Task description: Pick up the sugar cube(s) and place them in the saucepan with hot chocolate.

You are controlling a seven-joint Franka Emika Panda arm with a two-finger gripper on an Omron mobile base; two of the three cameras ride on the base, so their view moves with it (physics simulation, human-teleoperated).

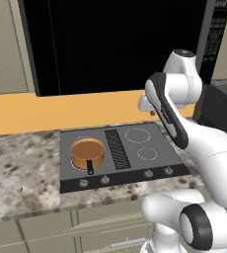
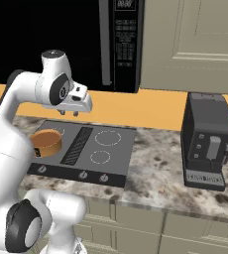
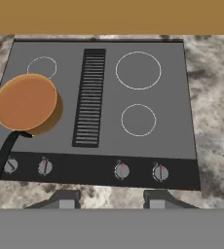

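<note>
Hovering high over the stove (image 1: pixel 123 153), claw (image 2: pixel 69 113). Sitting on the front-left burner, below and left of the claw, saucepan (image 1: pixel 88 152). Standing on the table (image 2: pixel 155 168), far right of the claw, coffee machine (image 2: pixel 207 141).

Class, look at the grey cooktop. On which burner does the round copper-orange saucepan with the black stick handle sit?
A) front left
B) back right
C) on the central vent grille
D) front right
A: the round copper-orange saucepan sits on the grey cooktop at its front left, just behind the left pair of knobs, left of the vent grille.
</note>
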